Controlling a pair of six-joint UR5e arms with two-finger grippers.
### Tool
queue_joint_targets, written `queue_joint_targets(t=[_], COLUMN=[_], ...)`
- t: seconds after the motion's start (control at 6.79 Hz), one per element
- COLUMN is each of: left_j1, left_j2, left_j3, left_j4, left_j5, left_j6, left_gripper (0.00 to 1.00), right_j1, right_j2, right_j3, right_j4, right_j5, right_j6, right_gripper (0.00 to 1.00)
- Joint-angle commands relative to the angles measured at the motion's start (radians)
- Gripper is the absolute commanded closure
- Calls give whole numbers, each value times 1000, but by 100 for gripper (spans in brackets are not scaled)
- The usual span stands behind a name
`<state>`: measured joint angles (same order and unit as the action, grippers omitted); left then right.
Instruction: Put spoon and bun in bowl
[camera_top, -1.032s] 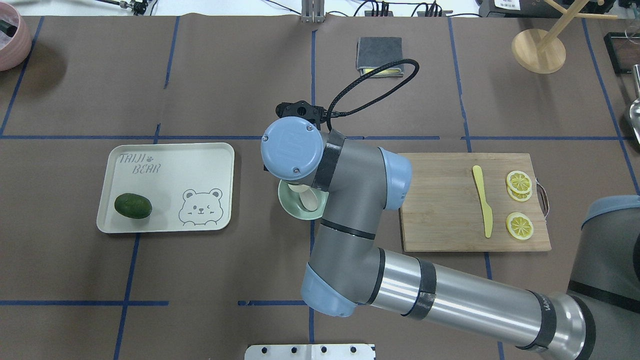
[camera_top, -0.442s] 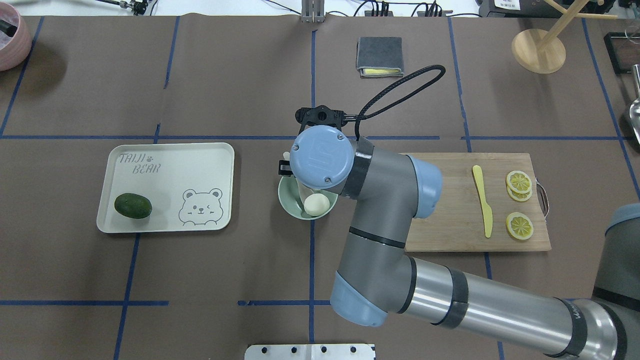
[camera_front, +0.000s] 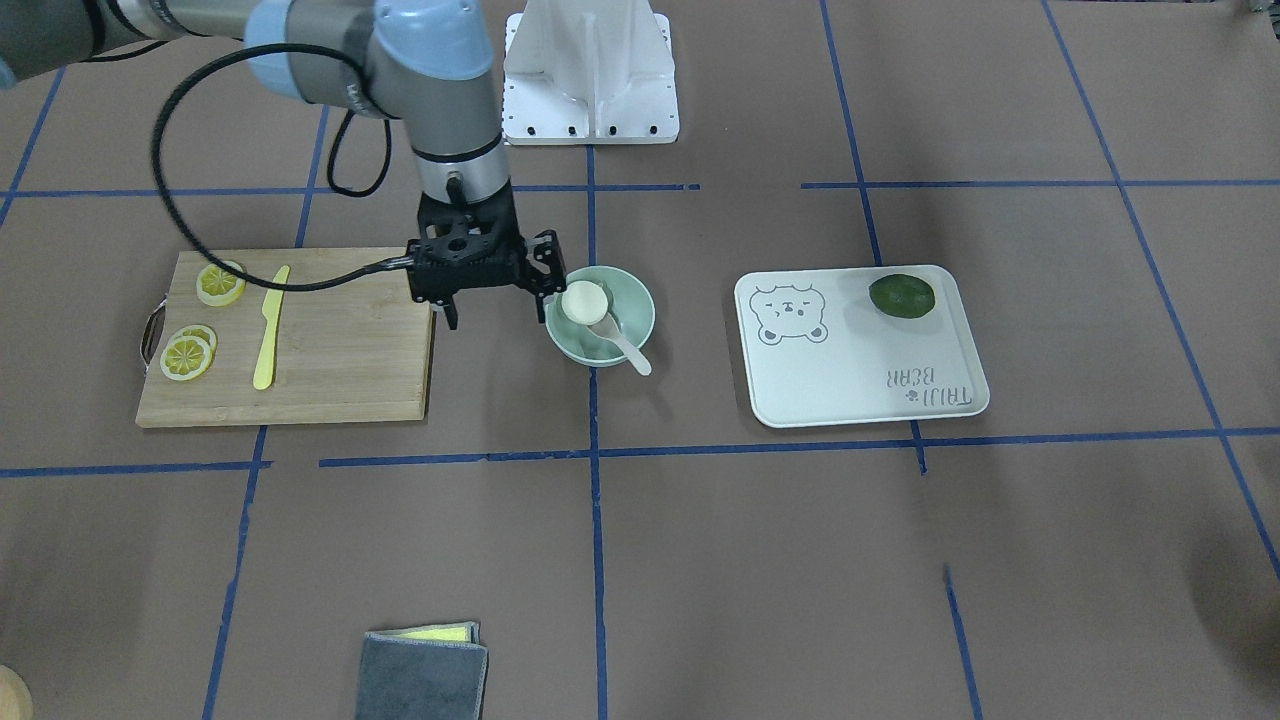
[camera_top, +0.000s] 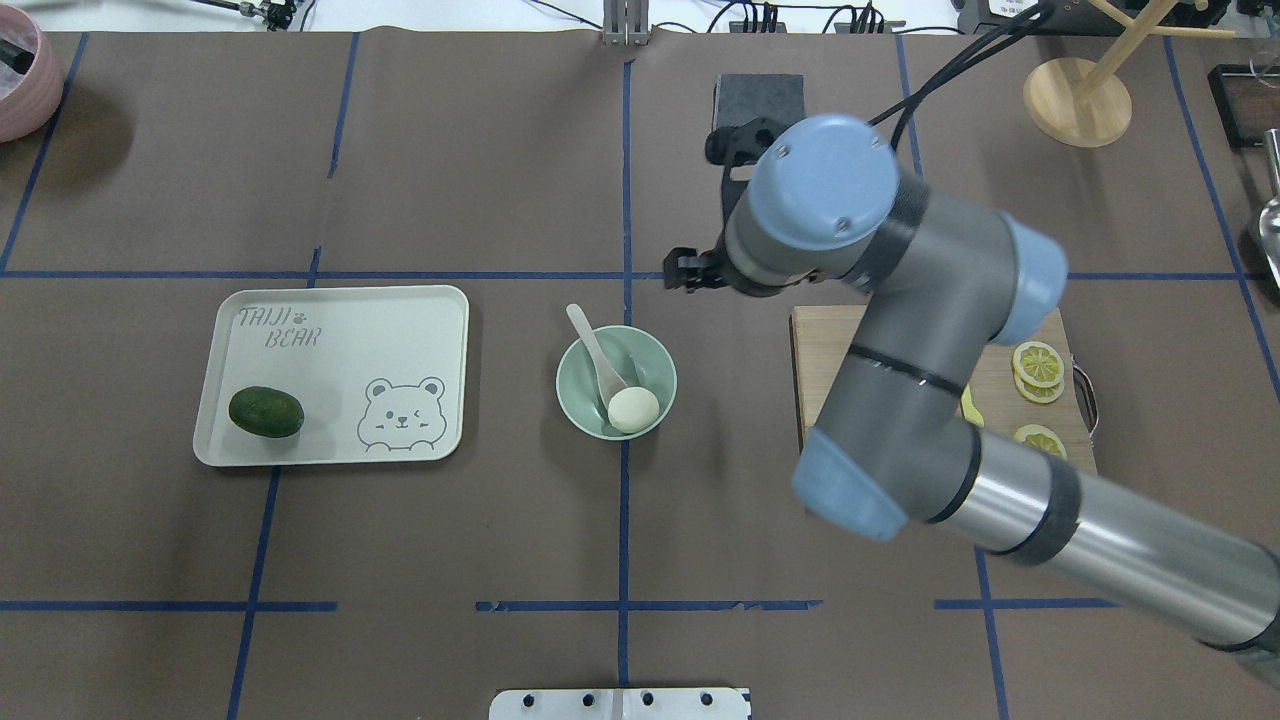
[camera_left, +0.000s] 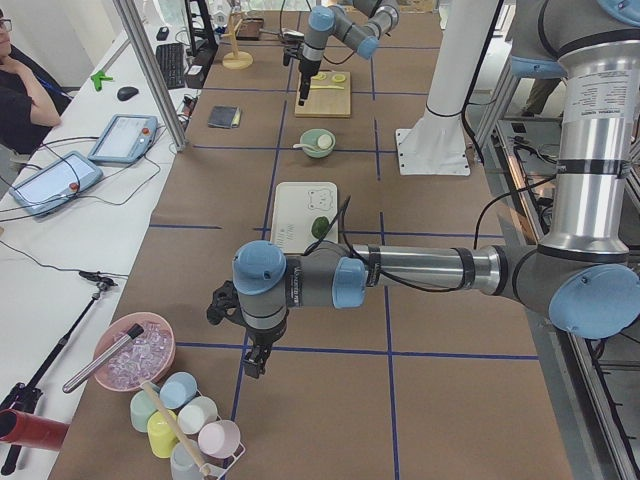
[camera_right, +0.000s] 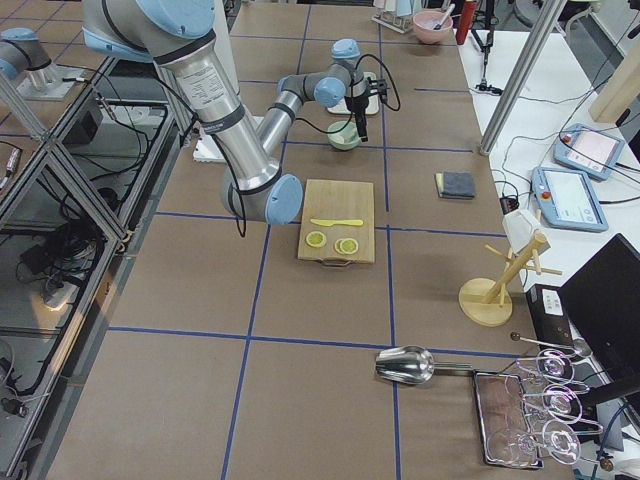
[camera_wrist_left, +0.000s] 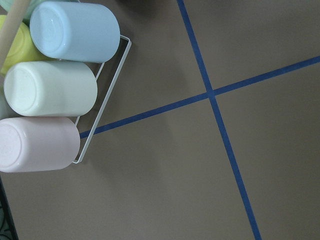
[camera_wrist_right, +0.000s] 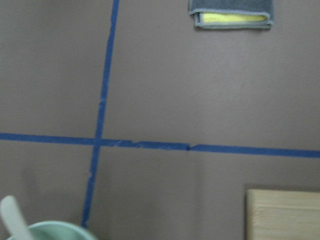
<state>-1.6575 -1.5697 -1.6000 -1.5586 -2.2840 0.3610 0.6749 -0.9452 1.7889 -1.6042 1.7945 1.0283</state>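
Observation:
The pale mint-green bowl (camera_top: 650, 362) stands at the table's middle. The white bun (camera_top: 633, 409) lies inside it. The off-white spoon (camera_top: 593, 352) rests in the bowl with its handle sticking out over the far-left rim. The front-facing view shows the bowl (camera_front: 632, 305), bun (camera_front: 585, 300) and spoon (camera_front: 628, 350) too. My right gripper (camera_front: 495, 305) is open and empty, hanging just beside the bowl toward the cutting board. The right wrist view shows the bowl's rim (camera_wrist_right: 50, 230), the spoon handle (camera_wrist_right: 12, 217), the grey cloth and a corner of the cutting board. My left gripper (camera_left: 255, 362) hangs far off at the table's left end; it is open.
A white bear-print tray (camera_top: 340, 320) with a green avocado (camera_top: 266, 412) lies left of the bowl. A wooden cutting board (camera_front: 340, 350) with a yellow knife (camera_front: 270, 325) and lemon slices (camera_top: 1038, 362) lies to the right. A grey cloth (camera_front: 425, 675), a wooden stand (camera_top: 1077, 100) and a cup rack (camera_wrist_left: 55, 85) are nearby.
My right arm has drawn back from over the bowl, moving right and up. The bun and spoon now lie uncovered in the bowl.

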Motion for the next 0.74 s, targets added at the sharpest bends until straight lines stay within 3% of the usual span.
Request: queue_joint_targets(t=[0.0, 0.15, 0.59], left_j1=[1, 1, 1], left_j2=[4, 4, 2], left_j3=[0, -1, -5], left_j4=[5, 8, 32], left_j5=[-2, -2, -38], left_j6=[1, -8, -155], left_gripper=[0, 0, 0], right_j1=[288, 437, 745], right_j2=[-152, -232, -458], right_j3=[9, -2, -28], right_j4=[7, 4, -5], right_j5=[255, 382, 489], right_j6=[-441, -687, -1098], right_gripper=[0, 0, 0])
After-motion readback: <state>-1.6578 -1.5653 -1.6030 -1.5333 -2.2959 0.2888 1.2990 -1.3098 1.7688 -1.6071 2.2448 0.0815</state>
